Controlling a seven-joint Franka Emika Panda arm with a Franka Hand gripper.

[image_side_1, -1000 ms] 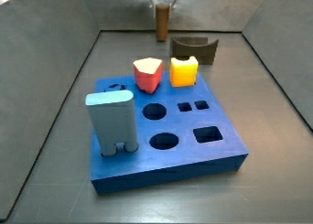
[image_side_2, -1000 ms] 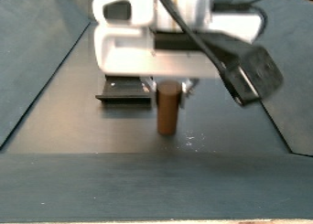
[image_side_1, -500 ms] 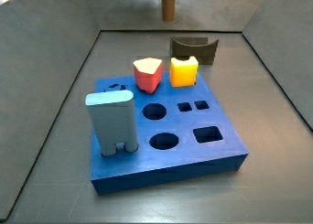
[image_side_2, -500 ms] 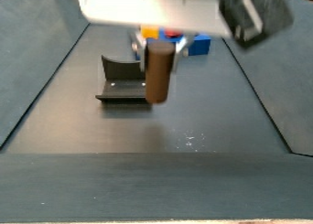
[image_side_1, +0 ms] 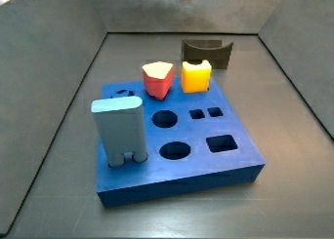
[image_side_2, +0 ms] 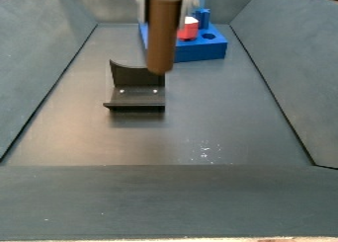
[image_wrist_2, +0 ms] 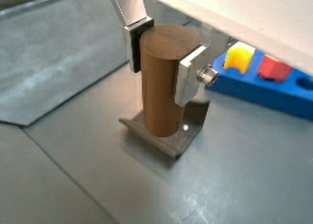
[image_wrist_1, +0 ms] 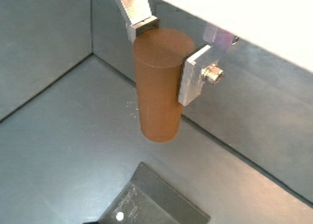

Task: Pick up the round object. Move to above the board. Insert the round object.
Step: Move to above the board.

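High above the counter [image_side_2: 199,137], clear of its walls, gripper [image_wrist_1: 169,47] jaws clamp the upright brown peg [image_wrist_1: 159,86], well apart from the blue board [image_side_1: 177,145].

The hand [image_wrist_2: 166,58] grips the brown peg [image_wrist_2: 162,81] clear above the table [image_side_1: 78,106]. Below it stands the dark arch piece [image_side_2: 133,88]. On the blue board [image_side_1: 241,163], two round holes [image_side_1: 166,118] are open; grey-blue [image_side_1: 117,129], red [image_side_1: 158,79] and yellow blocks [image_side_1: 196,76] crowd them.

Even, soft overhead light, no hard shadows; faint sheen on grey floor [image_side_2: 199,147] in a side view. Round object [image_side_2: 161,34] motion-blurred there, w/ gripper [image_wrist_1: 166,45] sharp in both wrist views.
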